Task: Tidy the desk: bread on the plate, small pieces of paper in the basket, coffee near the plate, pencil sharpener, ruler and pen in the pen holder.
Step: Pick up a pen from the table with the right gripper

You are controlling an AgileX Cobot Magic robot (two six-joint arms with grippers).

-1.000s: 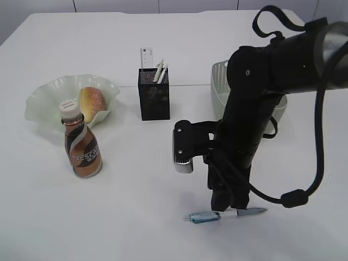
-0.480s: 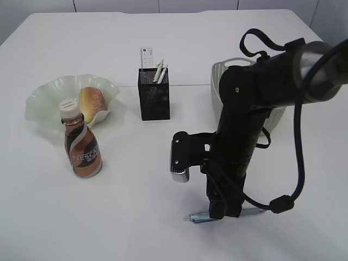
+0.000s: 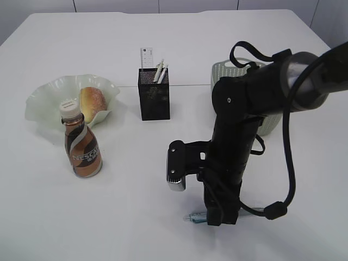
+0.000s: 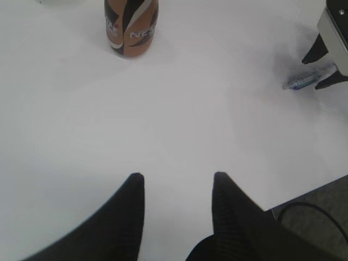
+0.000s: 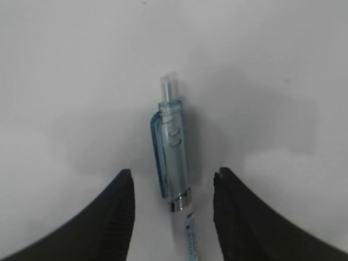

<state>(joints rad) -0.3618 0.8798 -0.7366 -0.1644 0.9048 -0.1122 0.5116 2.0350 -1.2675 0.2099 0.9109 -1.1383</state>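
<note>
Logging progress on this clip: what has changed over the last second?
The right gripper has come down and now straddles the pen, jaws open, no grip yet. The pen, coffee bottle, bread, pen holder and idle left gripper stayed put.

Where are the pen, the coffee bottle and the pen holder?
pen [image 5: 174, 163], right wrist view, blue cap.
coffee bottle [image 3: 82, 152], exterior view, label.
pen holder [image 3: 154, 100], exterior view, front mesh wall.
</note>
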